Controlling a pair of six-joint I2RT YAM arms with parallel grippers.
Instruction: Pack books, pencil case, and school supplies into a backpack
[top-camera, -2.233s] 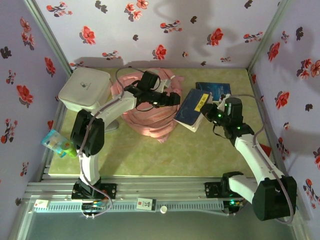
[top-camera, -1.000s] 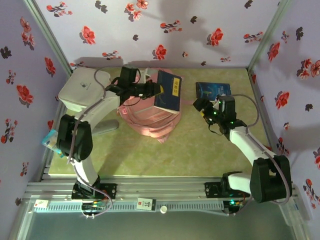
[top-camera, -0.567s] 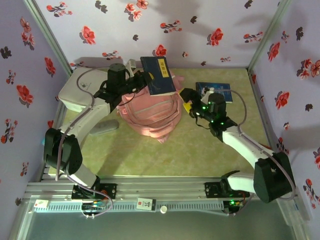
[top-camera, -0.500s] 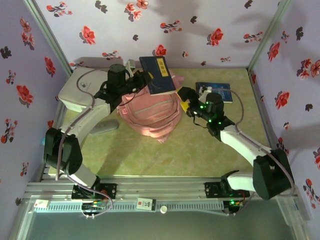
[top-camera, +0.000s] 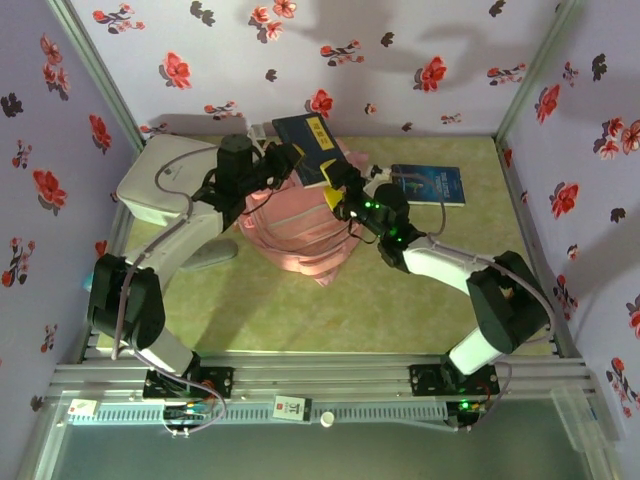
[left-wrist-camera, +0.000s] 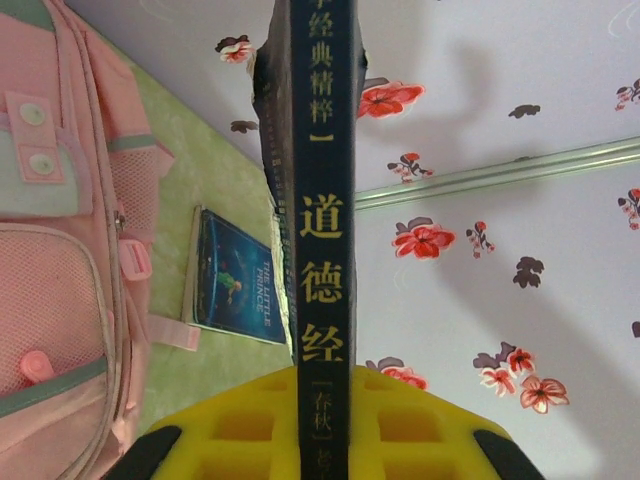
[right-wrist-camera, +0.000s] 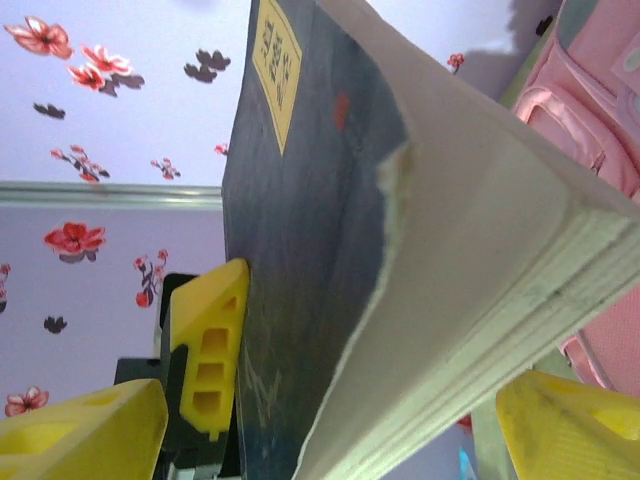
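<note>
So, biggest first: the pale-pink backpack can be seen lying on the green table, right underneath both grippers, with its front pockets caught by the left wrist camera. Off to the left of the left gripper, past its arm, a white rounded box is parked by the wall, well apart from the fingers.

Then the books. One dark blue book is clamped in the left gripper, pinched at the spine edge between the yellow pads. It's held up in the air over the backpack's far end, tilted, with the yellow label on its cover turned toward the overhead camera. It isn't in the bag yet. The second blue book is laid flat on the table, beyond and to the right of the right gripper, near one of the backpack's straps.

The right gripper is parked close under the held book's lower corner, jaws spread wide. From its own wrist camera, one yellow finger is seen on the cover side with a clear gap. The other is on the page-edge side, and whether the pages are touched by it can't be told. Nothing is gripped by it.
</note>
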